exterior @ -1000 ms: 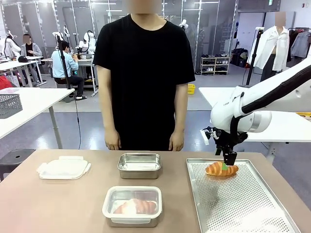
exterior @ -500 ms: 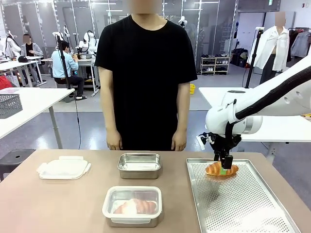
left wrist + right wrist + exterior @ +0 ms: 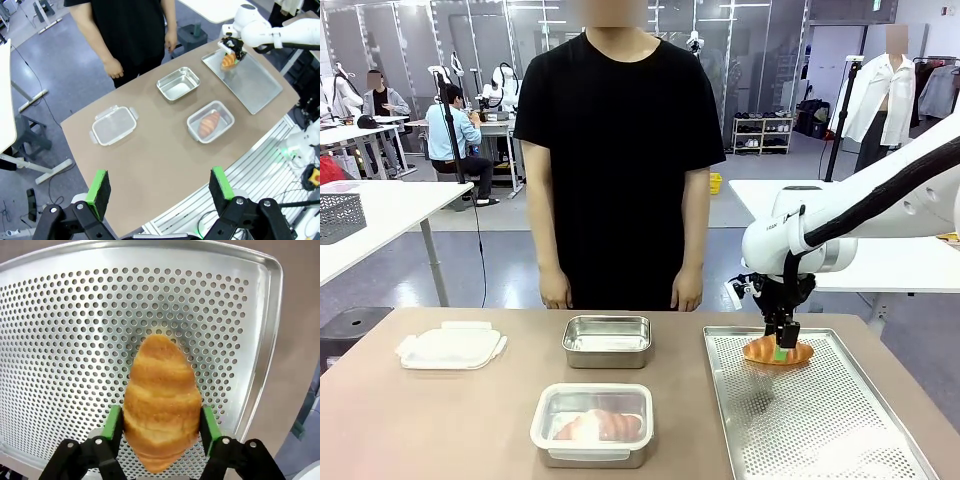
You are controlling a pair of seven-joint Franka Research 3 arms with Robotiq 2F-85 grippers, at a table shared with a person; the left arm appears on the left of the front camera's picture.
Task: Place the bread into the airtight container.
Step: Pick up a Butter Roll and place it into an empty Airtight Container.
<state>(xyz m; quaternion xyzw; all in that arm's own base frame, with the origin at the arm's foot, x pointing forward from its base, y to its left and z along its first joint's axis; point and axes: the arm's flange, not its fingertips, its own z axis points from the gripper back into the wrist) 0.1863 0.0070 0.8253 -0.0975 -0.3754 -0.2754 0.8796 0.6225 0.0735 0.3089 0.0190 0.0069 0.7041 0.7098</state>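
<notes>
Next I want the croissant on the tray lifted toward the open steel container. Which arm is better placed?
Right. The right gripper straddles the croissant on the perforated tray, green pads against both its sides. The left gripper hangs open high above the table, far from it.

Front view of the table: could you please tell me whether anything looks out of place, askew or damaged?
Nothing stands out. The croissant lies whole on the perforated tray, between the jaws of the right gripper. The empty container and the filled container sit square, and the loose lid lies flat. No spills.
</notes>
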